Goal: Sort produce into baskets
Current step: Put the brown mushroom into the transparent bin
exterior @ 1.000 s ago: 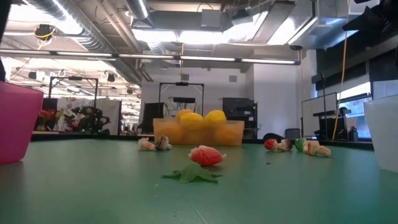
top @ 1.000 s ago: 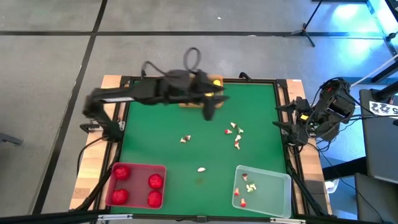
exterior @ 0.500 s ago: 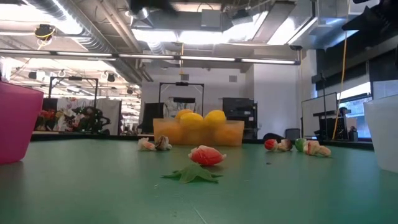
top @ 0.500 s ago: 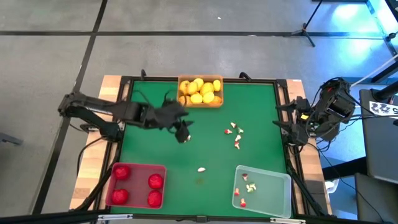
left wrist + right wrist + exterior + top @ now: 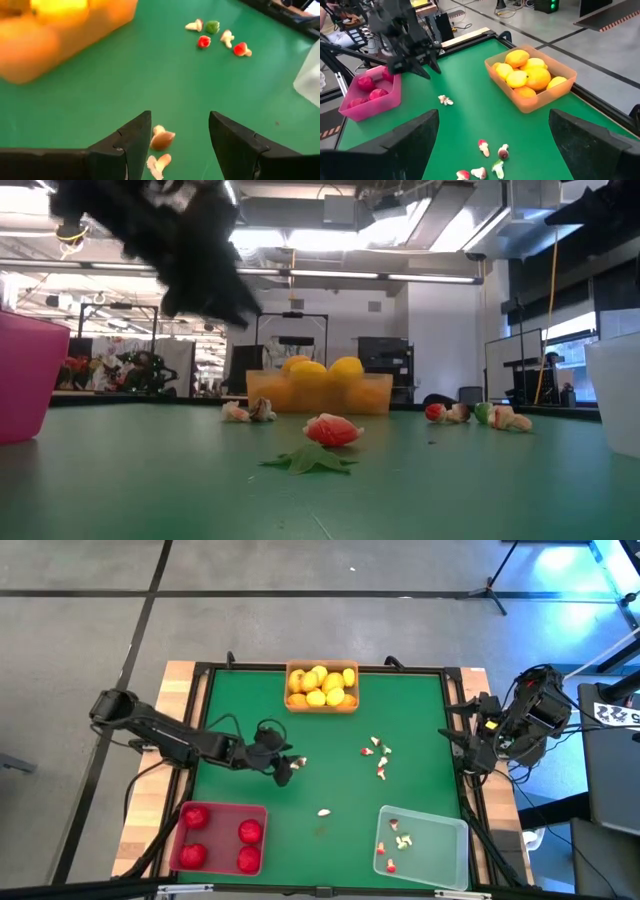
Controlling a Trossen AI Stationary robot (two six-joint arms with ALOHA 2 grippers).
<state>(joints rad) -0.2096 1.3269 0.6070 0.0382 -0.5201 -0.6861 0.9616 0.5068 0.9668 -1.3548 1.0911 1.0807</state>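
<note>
My left gripper (image 5: 286, 771) (image 5: 180, 137) hovers open, tilted down, some way above the mat left of the middle. A pair of whitish bits (image 5: 161, 140) (image 5: 298, 763) lies on the mat near its fingers, untouched. The low view shows this gripper blurred (image 5: 195, 265), clear of the mat. At the far edge the orange basket (image 5: 322, 708) holds yellow fruits. The red basket (image 5: 222, 808) at the near left holds several red fruits. The clear basket (image 5: 455, 838) at the near right holds small bits. My right gripper (image 5: 468, 736) (image 5: 493, 120) waits open at the table's right edge.
Loose bits lie in a cluster (image 5: 379, 755) right of the middle. A single red piece behind a green leaf (image 5: 324, 812) (image 5: 330, 430) lies near the front. The table's black frame (image 5: 195, 720) runs around the green mat. Cables hang by the right arm.
My left gripper has swept from over the orange basket at the far edge down and toward the table's near left. It has tipped less steeply and now hovers some way above the mat, by the pair of whitish bits. No piece on the mat has moved.
</note>
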